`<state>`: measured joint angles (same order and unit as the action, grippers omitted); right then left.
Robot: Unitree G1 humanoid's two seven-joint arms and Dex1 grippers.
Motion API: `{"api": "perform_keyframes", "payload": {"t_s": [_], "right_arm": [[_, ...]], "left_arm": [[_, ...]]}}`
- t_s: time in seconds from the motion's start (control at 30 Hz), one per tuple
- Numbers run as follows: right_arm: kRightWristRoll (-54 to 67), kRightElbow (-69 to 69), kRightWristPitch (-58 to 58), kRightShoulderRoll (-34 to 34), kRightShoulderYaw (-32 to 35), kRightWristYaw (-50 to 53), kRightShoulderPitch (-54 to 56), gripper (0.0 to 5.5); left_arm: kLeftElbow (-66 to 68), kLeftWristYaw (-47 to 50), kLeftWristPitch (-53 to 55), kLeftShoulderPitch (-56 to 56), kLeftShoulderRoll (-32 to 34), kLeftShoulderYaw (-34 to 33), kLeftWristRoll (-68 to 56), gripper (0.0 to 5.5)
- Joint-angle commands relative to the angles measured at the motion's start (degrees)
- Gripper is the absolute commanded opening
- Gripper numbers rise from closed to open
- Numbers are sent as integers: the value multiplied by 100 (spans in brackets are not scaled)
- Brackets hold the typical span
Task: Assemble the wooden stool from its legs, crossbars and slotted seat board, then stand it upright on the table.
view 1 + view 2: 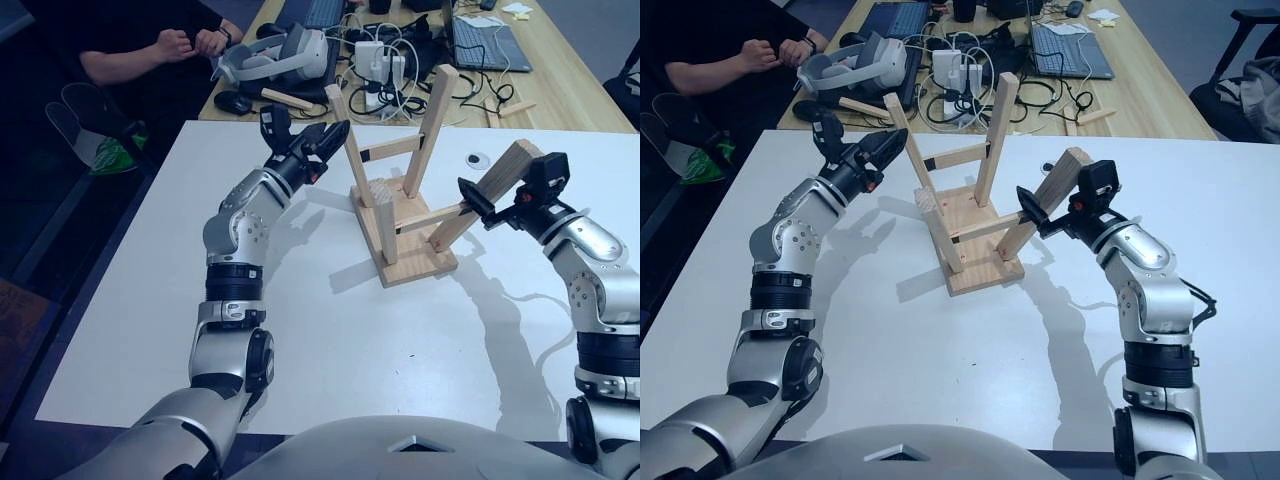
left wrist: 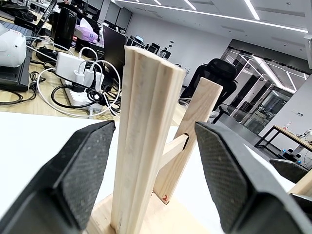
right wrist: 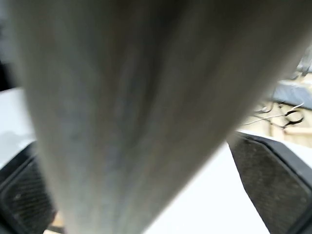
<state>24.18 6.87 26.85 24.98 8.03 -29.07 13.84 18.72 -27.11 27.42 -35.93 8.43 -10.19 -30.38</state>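
Note:
The wooden stool lies upside down mid-table, its seat board (image 1: 415, 262) flat on the white table (image 1: 330, 340) and its legs pointing up. My left gripper (image 1: 307, 122) is open just left of the far left leg (image 1: 355, 150), not touching it. In the left wrist view that leg (image 2: 141, 136) stands ahead between the two black pads (image 2: 73, 170). A crossbar (image 1: 395, 148) joins it to the tall leg (image 1: 430, 125). The right leg (image 1: 515, 160) leans outward. My right gripper (image 1: 485, 195) is open around it, and the leg (image 3: 126, 107) runs close between the spread pads (image 3: 273, 180).
Behind the table stands a wooden desk (image 1: 560, 95) with a headset (image 1: 290, 55), a mouse (image 1: 233, 102), cables, laptops and a loose wooden piece (image 1: 290, 98). A small round object (image 1: 478, 160) lies on the white table near the stool. The near half of the table is free.

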Motion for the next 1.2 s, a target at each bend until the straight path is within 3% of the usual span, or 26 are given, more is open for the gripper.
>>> {"api": "perform_keyframes", "payload": {"t_s": [0.03,0.27,0.53,0.7,1.03,1.2], "right_arm": [[307,139,295,-78,243,178,384,536],[457,136,415,-68,423,358,624,536],[856,377,858,-105,705,564,531,536],[818,439,853,-84,690,598,440,536],[752,448,798,-154,689,720,394,540],[754,403,783,-172,663,760,432,540]], "left_arm": [[-1,2,-70,-113,-11,-30,27,302],[-871,96,206,-100,140,-155,-243,302],[-2703,-1149,1762,593,1580,34,-1144,302],[-2823,-1393,1594,738,1945,195,-905,302],[-3384,-2341,2089,1173,2589,653,-1219,434],[-3583,-2591,2298,1225,2688,908,-1359,434]]}}
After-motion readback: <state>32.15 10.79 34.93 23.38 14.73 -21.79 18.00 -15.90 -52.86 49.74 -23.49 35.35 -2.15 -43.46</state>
